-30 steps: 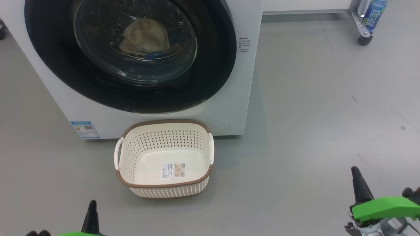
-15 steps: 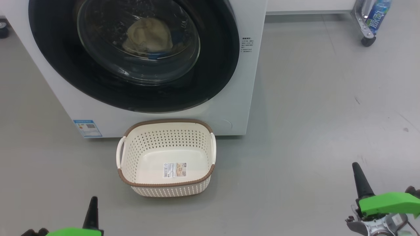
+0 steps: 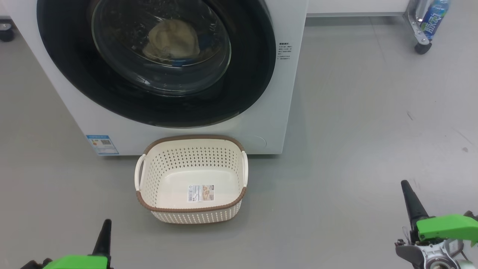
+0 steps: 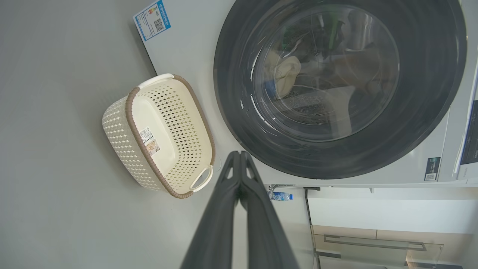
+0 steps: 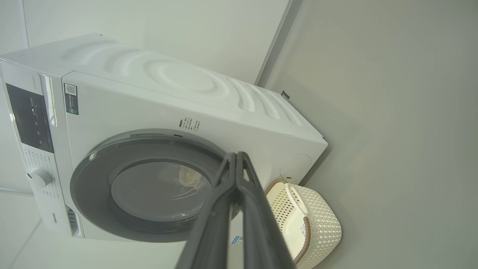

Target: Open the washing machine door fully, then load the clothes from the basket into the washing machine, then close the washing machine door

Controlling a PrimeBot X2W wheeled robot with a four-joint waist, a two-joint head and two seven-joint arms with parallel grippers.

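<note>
Head view | glossy round door (image 3: pixel 252 74) | perforated cream basket (image 3: pixel 194 218) | left fingers (image 3: pixel 104 241) clenched | right fingers (image 3: pixel 412 205) clenched

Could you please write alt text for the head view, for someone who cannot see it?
A white washing machine, its black-rimmed door shut with pale clothes behind the glass, stands behind an empty cream basket on a grey floor. The left gripper and right gripper, both shut, sit at the bottom corners.
</note>
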